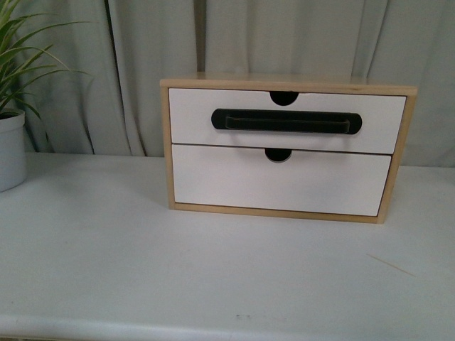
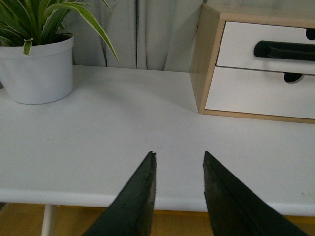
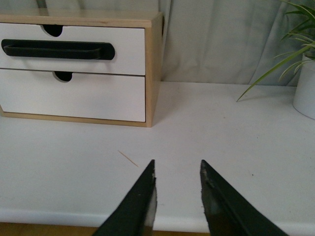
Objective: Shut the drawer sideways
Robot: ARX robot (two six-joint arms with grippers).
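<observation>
The drawer (image 1: 192,117) is the upper one in a light-wood box (image 1: 168,149) on the white table. It has a white front, a long black bar handle (image 1: 286,121) and a half-round notch in its upper edge. Its front sits flush with the box face. It also shows in the left wrist view (image 2: 236,46) and the right wrist view (image 3: 125,49). My left gripper (image 2: 178,156) is open and empty over the table's front edge, left of the box. My right gripper (image 3: 177,164) is open and empty over the front edge, right of the box. Neither arm shows in the front view.
A plain white lower drawer front (image 1: 277,181) without a handle sits under it. A white pot with a striped plant (image 2: 37,69) stands at the far left, another pot (image 3: 306,88) at the far right. Grey curtains hang behind. A thin wooden sliver (image 3: 128,158) lies on the table.
</observation>
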